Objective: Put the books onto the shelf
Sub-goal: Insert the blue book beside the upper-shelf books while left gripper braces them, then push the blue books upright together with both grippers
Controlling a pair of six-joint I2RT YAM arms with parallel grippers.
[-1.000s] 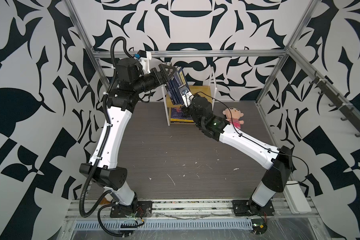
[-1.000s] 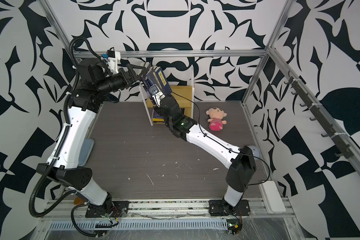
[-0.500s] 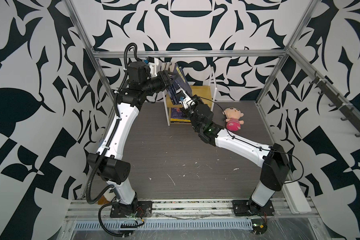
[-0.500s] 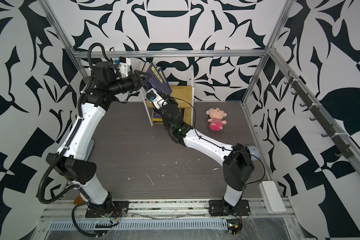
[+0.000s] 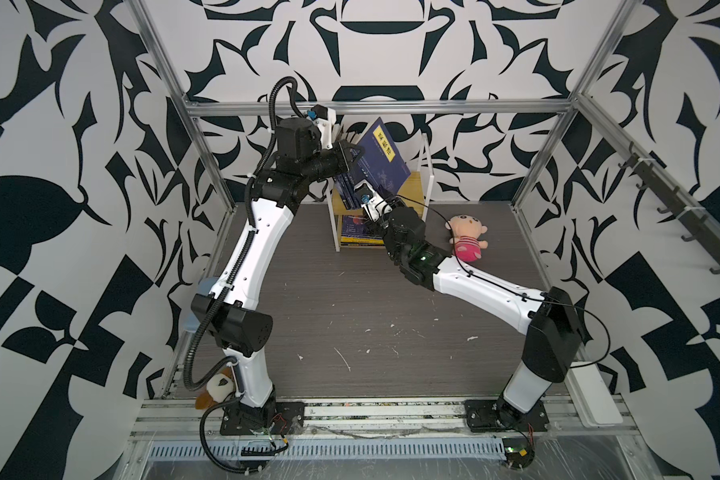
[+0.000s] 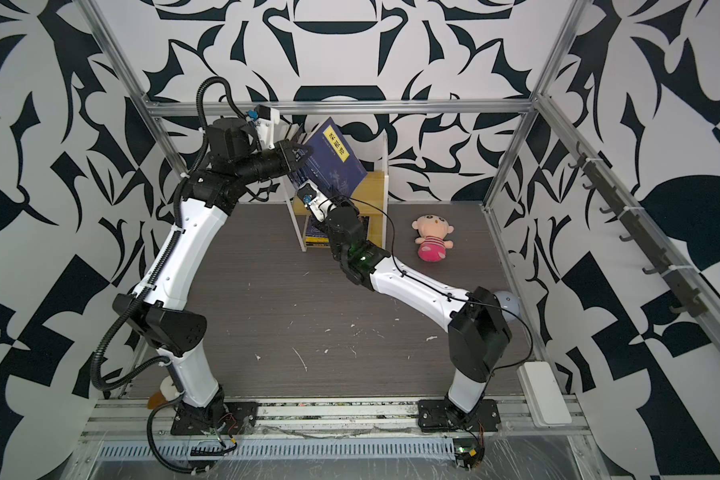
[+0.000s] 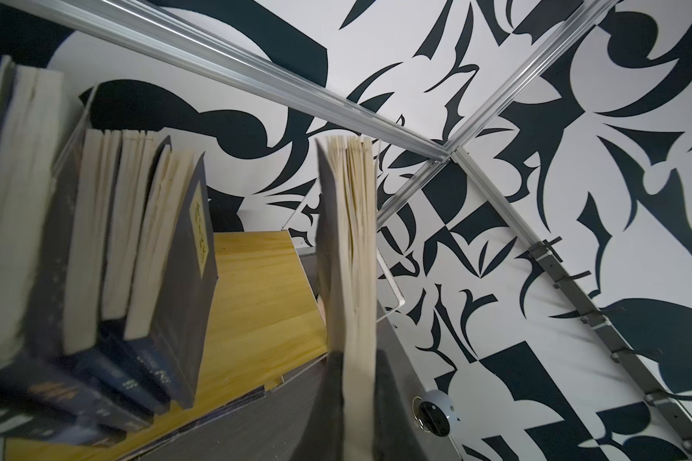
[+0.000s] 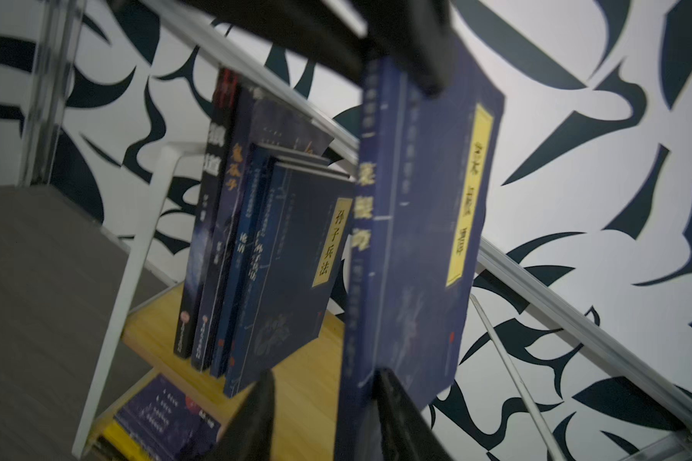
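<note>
The step in hand reads as a handover above the shelf (image 5: 427,166), which stands at the back of the bench (image 5: 350,316), in the upper centre of both top views. The left claw (image 5: 348,154) is pressed together on the upper edge of a navy book (image 5: 381,162), which hangs tilted over the upper board (image 7: 256,299). The right claw (image 8: 324,403) sits at the book's lower edge with its jaws spread. In the right wrist view one finger (image 8: 256,415) stands clear of the cover and the other lies beside or against it, so it probably carries none of the weight. The next move likely calls for the right claw to back away without brushing the standing books (image 8: 256,259), which lean together at one end of that board. The left claw would then swing the navy book upright and lower it into the bare stretch of wood beside them before letting go. Held by one edge only, so thin a paperback may sag or twist. Its cover is deep blue with a faint pale drawing and a tall yellow title label bearing dark characters. The left wrist view shows cream pages, slightly fanned. More volumes, the flat books (image 5: 360,232), lie on the lower tier.
</note>
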